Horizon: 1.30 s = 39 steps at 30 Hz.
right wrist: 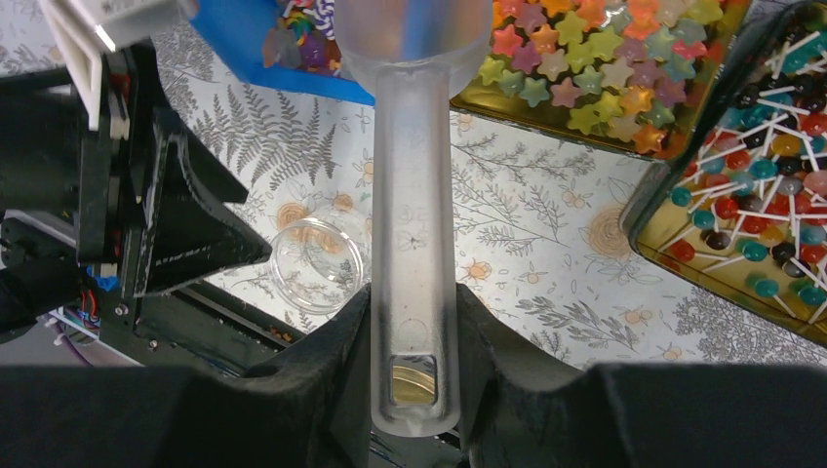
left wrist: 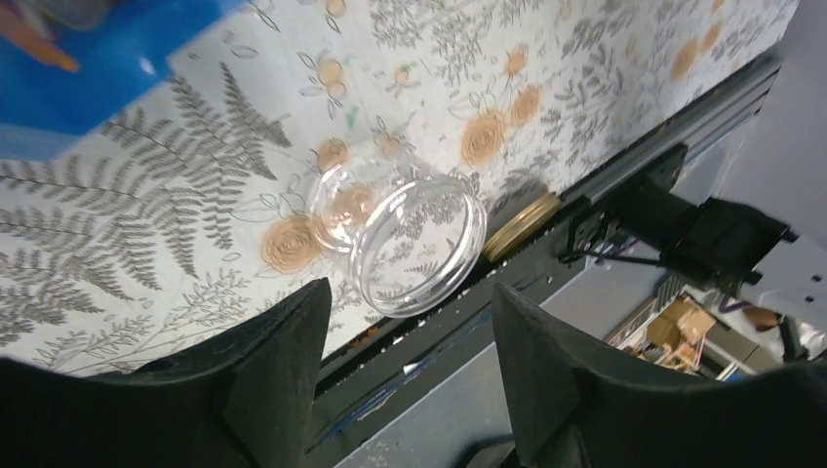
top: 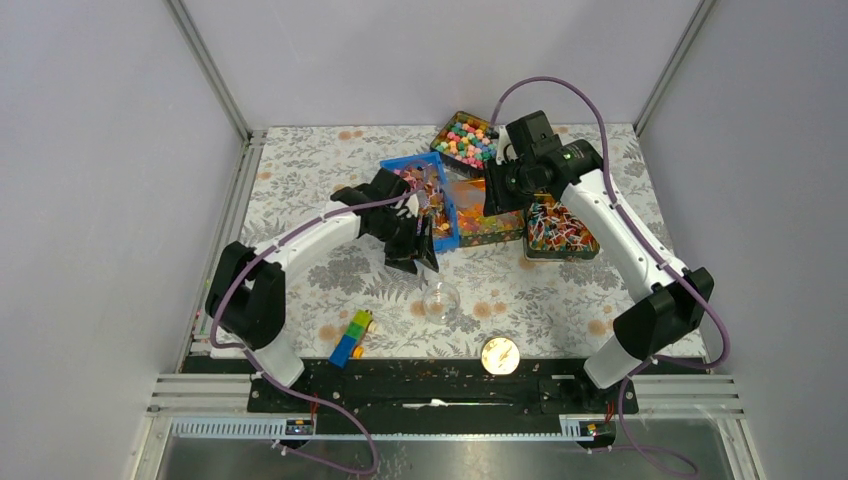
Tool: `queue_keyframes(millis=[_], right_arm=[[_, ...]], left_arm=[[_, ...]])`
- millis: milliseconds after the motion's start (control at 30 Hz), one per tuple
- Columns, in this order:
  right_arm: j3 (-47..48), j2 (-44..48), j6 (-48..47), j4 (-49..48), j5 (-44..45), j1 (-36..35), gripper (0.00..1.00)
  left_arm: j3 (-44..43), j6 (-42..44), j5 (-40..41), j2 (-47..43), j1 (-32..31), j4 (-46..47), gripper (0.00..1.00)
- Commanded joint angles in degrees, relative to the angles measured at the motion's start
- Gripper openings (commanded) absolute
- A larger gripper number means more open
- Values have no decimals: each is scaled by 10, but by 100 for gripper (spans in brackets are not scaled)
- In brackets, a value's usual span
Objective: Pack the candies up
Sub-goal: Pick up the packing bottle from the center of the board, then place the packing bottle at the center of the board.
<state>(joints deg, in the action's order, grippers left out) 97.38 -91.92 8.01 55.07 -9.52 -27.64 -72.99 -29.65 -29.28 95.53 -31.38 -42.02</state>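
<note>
Right gripper [right wrist: 414,327] pinching scoop [right wrist: 414,195] handle, bowl beside tray [left wrist: 98,97]; candies [top: 432,188] in tray, 12 o'clock from jar [top: 440,298]; left gripper [left wrist: 410,292] spread above jar; judgement: clamp jar first; scoop shallow; tip slowly over mouth.

Overhead, two wrist views; shared jar [top: 440,300]

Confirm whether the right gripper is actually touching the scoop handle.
Touching. The right wrist view shows the right gripper closed on the translucent scoop handle, a finger pressed against each side with no gap.
</note>
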Motion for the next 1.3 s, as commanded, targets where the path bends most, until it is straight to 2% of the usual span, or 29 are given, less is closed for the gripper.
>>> queue_keyframes(millis=[0, 167, 333, 533, 833, 933, 1267], right_arm=[[-6, 16, 15, 9, 7, 25, 0], [-8, 21, 7, 18, 0, 40, 0], [-15, 25, 2, 21, 0, 43, 0], [-17, 20, 2, 21, -24, 43, 0], [-10, 15, -3, 22, -34, 43, 0], [-5, 10, -11, 24, -45, 43, 0], [31, -18, -23, 35, -83, 43, 0]], left_arm=[[-13, 30, 9, 16, -21, -15, 58], [-22, 43, 63, 38, -53, -28, 51], [-12, 59, 80, 51, -73, -30, 44], [-8, 68, 103, 58, -81, -30, 30], [-8, 73, 191, 51, -98, -37, 10], [-11, 71, 203, 51, -99, -47, 0], [-43, 51, 370, 10, -99, -130, 0]])
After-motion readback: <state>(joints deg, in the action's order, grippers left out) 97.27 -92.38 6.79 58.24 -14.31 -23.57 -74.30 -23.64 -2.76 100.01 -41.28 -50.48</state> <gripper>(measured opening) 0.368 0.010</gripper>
